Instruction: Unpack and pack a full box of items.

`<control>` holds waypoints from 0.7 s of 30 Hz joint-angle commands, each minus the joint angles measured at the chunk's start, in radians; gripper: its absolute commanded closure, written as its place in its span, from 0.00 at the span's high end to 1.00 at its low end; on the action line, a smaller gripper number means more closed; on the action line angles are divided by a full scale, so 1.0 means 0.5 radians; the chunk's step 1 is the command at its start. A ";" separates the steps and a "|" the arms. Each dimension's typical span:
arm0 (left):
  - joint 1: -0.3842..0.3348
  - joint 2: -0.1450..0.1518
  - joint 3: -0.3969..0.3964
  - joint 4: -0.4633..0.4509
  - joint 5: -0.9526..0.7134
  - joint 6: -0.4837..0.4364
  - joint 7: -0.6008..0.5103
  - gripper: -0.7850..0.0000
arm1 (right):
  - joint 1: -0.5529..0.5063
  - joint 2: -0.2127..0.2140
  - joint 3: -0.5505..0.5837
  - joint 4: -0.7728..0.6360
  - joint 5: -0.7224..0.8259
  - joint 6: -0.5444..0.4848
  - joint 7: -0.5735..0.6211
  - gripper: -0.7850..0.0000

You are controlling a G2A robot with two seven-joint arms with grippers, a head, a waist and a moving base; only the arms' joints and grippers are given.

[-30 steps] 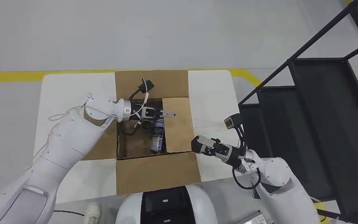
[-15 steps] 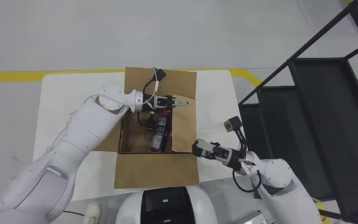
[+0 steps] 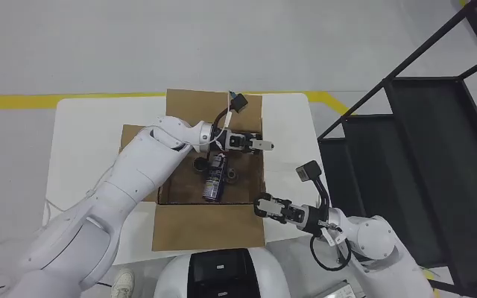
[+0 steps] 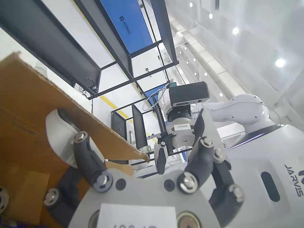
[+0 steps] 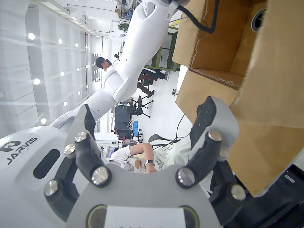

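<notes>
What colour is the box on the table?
The box is plain brown cardboard; the top view shows it best.

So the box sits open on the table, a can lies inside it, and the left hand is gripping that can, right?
Not quite. The left hand holds nothing: the left wrist view shows its fingers spread with no can between them. The can lies inside the open box on the table, apart from that hand.
</notes>
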 commanded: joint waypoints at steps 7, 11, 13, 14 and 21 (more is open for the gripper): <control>-0.038 -0.139 0.040 0.225 -0.070 -0.082 0.028 1.00 | -0.101 0.003 0.219 0.058 0.071 0.137 -0.318 1.00; -0.070 -0.105 -0.039 0.292 -0.037 -0.111 0.057 1.00 | -0.175 0.008 0.306 0.033 0.088 0.157 -0.319 1.00; -0.074 -0.054 -0.115 0.280 -0.035 -0.125 0.071 1.00 | -0.194 0.009 0.326 0.050 0.095 0.170 -0.322 1.00; -0.073 -0.019 -0.162 0.264 -0.021 -0.135 0.081 1.00 | -0.192 0.010 0.331 0.078 0.089 0.187 -0.328 1.00; 0.099 0.318 -0.661 -0.160 0.048 -0.013 -0.042 1.00 | -0.096 0.002 0.165 0.165 -0.202 0.458 -0.585 1.00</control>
